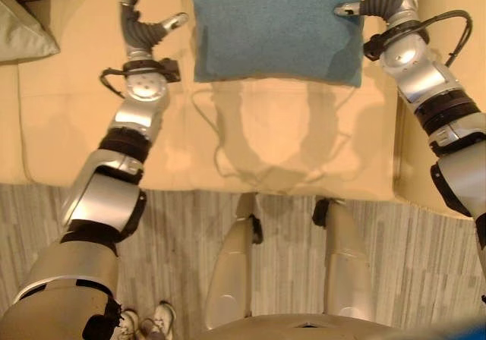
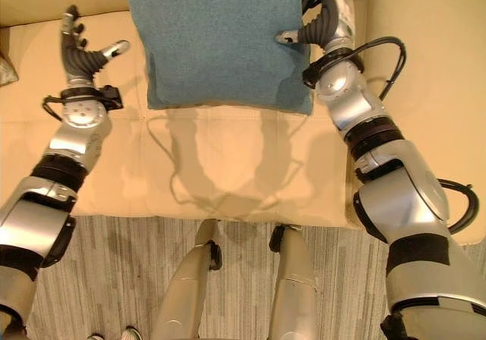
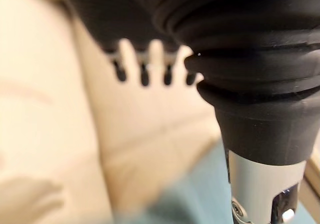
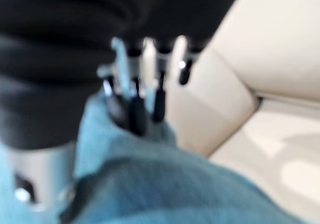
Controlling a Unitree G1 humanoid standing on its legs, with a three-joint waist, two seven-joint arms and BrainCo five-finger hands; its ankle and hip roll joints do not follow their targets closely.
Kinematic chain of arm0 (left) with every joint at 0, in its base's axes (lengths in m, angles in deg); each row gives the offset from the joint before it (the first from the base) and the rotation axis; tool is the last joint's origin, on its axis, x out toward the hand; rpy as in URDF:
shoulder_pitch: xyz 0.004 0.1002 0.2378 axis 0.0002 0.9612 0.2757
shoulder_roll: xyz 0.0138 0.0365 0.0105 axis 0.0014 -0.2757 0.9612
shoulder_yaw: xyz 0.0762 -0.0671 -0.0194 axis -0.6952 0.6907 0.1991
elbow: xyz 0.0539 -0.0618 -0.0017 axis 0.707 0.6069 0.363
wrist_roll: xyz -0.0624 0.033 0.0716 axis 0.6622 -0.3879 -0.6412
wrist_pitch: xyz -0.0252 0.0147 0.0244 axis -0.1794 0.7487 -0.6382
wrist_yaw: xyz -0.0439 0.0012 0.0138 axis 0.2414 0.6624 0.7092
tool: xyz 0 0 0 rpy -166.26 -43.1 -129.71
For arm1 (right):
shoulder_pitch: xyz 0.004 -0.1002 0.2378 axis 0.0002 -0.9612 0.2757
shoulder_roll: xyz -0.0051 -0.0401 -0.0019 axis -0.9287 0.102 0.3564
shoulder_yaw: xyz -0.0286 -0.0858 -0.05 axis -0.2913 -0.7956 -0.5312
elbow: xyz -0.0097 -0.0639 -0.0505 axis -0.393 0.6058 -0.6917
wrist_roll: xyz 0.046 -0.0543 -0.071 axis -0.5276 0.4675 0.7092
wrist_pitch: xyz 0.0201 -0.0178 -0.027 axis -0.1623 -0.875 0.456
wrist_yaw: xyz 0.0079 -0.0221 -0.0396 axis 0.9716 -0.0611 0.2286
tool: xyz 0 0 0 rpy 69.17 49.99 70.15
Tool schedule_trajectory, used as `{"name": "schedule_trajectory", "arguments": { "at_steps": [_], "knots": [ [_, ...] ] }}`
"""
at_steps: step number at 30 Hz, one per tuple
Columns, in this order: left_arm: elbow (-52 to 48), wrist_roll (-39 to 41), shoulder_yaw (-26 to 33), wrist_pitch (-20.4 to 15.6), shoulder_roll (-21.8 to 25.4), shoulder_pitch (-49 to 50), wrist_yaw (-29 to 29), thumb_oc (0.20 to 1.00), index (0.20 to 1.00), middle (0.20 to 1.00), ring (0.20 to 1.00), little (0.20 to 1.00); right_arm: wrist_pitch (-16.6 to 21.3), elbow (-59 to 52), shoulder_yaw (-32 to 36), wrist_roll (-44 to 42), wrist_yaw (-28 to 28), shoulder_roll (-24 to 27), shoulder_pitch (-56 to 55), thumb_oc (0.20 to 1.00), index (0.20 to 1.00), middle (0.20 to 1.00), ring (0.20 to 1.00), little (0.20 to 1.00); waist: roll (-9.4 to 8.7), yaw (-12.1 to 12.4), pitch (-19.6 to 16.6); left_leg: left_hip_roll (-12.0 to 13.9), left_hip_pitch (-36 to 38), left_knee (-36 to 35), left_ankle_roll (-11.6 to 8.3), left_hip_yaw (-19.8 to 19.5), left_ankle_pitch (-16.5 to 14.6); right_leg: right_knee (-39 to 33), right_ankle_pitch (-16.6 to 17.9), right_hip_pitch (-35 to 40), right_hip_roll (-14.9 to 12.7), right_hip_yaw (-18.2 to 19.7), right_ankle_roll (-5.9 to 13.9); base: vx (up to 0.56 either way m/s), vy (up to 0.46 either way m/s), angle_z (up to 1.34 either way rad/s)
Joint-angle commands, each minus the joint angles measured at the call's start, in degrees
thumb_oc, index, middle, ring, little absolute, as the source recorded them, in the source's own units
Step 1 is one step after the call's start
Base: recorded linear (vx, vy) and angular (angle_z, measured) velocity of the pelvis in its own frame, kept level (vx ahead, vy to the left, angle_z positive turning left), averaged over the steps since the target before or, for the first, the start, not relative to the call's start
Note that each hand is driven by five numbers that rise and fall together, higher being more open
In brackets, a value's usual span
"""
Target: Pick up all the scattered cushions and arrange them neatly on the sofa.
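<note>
The right hand is open at the edge of the blue cushion against the sofa back, the left hand is hovering relaxed beside it.

I see a cream leather sofa spanning the scene, its armrest at right; grey wood-grain floor lies below, warmly lit.

silver-grey arms, dark ribbed wrists

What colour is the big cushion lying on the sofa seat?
The cushion is a plain teal blue, with no pattern. It shows best in the right eye view.
</note>
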Motion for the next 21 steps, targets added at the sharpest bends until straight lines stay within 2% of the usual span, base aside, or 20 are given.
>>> {"name": "schedule_trajectory", "arguments": {
  "at_steps": [1, 4, 5, 6, 7, 8, 10, 12, 13, 14, 15, 18, 21],
  "knots": [
    [1.29, -1.03, 2.91, -3.38, 2.95, -2.49, 0.38, 1.000, 1.000, 1.000, 1.000, 1.000, 5.10, -4.17, 0.47, -1.93, -0.34, 1.26, 6.80, 1.000, 1.000, 1.000, 1.000, 1.000, -2.28, 0.48, 1.81, 1.60, 9.54, 0.33, -6.94, -0.99, -5.26, -7.61, 0.71, 8.82, 1.80, -0.86, 7.33, 0.00, 0.000, 0.00],
    [1.16, -1.27, 5.29, -3.38, 5.47, 0.78, 0.51, 1.000, 1.000, 1.000, 1.000, 1.000, 5.57, -6.15, 1.34, -2.20, 0.19, 3.79, 4.54, 1.000, 1.000, 1.000, 1.000, 1.000, -2.22, 0.41, 1.84, 1.49, 10.30, 0.34, -6.96, -0.84, -5.42, -7.77, 0.76, 9.58, 1.79, -0.84, 7.30, -0.03, 0.010, 0.00],
    [0.10, -1.08, 6.42, -3.75, 5.75, 2.47, 0.51, 1.000, 1.000, 1.000, 1.000, 1.000, 5.84, -7.32, 2.19, -2.28, 0.17, 4.66, 3.42, 1.000, 1.000, 1.000, 1.000, 1.000, -2.24, 0.40, 2.25, 1.37, 9.73, 0.64, -6.61, -0.33, -4.33, -8.34, 2.45, 9.43, 1.55, -1.47, 6.57, -0.08, 0.029, 0.00],
    [-0.93, -0.88, 7.69, -3.98, 5.96, 4.52, 0.67, 1.000, 1.000, 1.000, 1.000, 1.000, 6.02, -8.47, 2.85, -2.06, 0.27, 5.46, 1.91, 1.000, 1.000, 1.000, 1.000, 1.000, -2.19, 0.40, 2.21, 1.34, 9.95, 0.62, -6.62, -0.25, -4.39, -8.60, 2.50, 9.82, 1.58, -1.49, 6.58, -0.08, 0.030, 0.02],
    [-1.96, -1.02, 9.10, -4.09, 5.93, 7.13, 0.86, 1.000, 1.000, 1.000, 1.000, 1.000, 6.31, -10.09, 3.79, -2.20, 0.55, 5.92, 0.18, 1.000, 1.000, 1.000, 1.000, 1.000, -2.17, 0.37, 2.21, 1.35, 10.37, 0.58, -6.63, -0.21, -4.50, -8.69, 2.55, 10.20, 1.66, -1.43, 6.57, 0.01, 0.041, 0.01],
    [-5.84, -1.20, 12.45, -4.72, 5.15, 13.82, 1.37, 1.000, 1.000, 1.000, 1.000, 1.000, 6.64, -13.93, 6.19, -1.59, 1.32, 7.40, -5.31, 1.000, 1.000, 1.000, 1.000, 1.000, -2.10, 0.25, 1.96, 1.25, 11.49, 0.60, -6.59, -0.03, -4.78, -9.27, 2.57, 11.68, 1.81, -1.57, 6.46, 0.01, 0.034, 0.01],
    [-8.55, -1.99, 13.67, -4.78, 4.76, 17.71, 1.68, 1.000, 1.000, 1.000, 1.000, 1.000, 6.76, -16.02, 8.01, -1.49, 1.68, 7.91, -8.80, 1.000, 1.000, 1.000, 1.000, 1.000, -1.97, 0.11, 1.77, 1.23, 12.19, 0.63, -6.51, 0.04, -5.01, -9.39, 2.58, 12.36, 1.86, -1.69, 6.43, 0.01, 0.019, 0.00],
    [-9.14, -1.36, 16.34, -4.74, 2.22, 23.57, 2.84, 1.000, 1.000, 1.000, 1.000, 1.000, 6.99, -18.85, 10.86, -1.03, 3.05, 7.98, -15.10, 1.000, 1.000, 1.000, 1.000, 1.000, -2.10, -0.10, 1.24, 1.16, 13.69, 0.67, -6.43, 0.16, -5.46, -9.58, 2.47, 13.93, 1.94, -1.67, 6.38, 0.02, 0.014, 0.01],
    [-11.17, -1.46, 18.06, -4.88, -0.32, 29.32, 4.02, 1.000, 1.000, 1.000, 1.000, 1.000, 7.06, -20.09, 13.39, -0.58, 4.39, 8.60, -21.90, 1.000, 1.000, 1.000, 1.000, 1.000, -2.16, -0.40, 0.69, 0.99, 15.33, 0.73, -6.28, 0.28, -6.04, -9.85, 2.32, 15.91, 1.92, -1.84, 6.28, 0.04, 0.023, 0.00],
    [-11.31, -1.50, 18.02, -4.84, -0.34, 29.50, 3.99, 1.000, 1.000, 1.000, 1.000, 1.000, 7.01, -20.27, 13.53, -0.53, 4.40, 8.60, -22.20, 1.000, 1.000, 1.000, 1.000, 1.000, -2.16, -0.37, 0.64, 1.01, 15.43, 0.70, -6.29, 0.25, -6.05, -9.91, 2.32, 16.05, 1.94, -1.88, 6.29, 0.04, 0.010, -0.01],
    [-11.63, -0.70, 19.08, -4.82, -2.66, 32.64, 4.98, 1.000, 1.000, 1.000, 1.000, 1.000, 7.28, -21.01, 15.08, -0.30, 5.10, 8.26, -26.03, 1.000, 1.000, 1.000, 1.000, 1.000, -2.25, -0.49, 0.38, 0.91, 16.37, 0.75, -6.24, 0.31, -6.29, -10.14, 2.27, 17.23, 1.93, -2.00, 6.23, 0.00, 0.000, 0.00],
    [-14.05, -2.29, 19.26, -3.45, -10.39, 45.32, 7.84, 1.000, 1.000, 1.000, 1.000, 1.000, 7.26, -24.16, 20.92, 1.15, 7.68, 5.07, -42.99, 1.000, 1.000, 1.000, 1.000, 1.000, -2.48, -1.06, -0.61, 0.39, 21.12, 0.84, -5.92, 0.58, -7.45, -11.88, 2.27, 23.46, 2.25, -2.86, 6.19, 0.06, 0.004, 0.05],
    [-12.95, -2.93, 18.74, -1.95, -13.53, 51.23, 10.45, 1.000, 1.000, 1.000, 1.000, 1.000, 7.33, -24.46, 23.05, 0.85, 9.46, 2.33, -50.70, 1.000, 1.000, 1.000, 1.000, 1.000, -2.73, -1.54, -1.21, 0.16, 23.93, 0.85, -5.71, 0.61, -8.05, -13.38, 2.33, 27.51, 2.72, -3.12, 6.23, 0.04, -0.002, -0.01]
  ]
}}
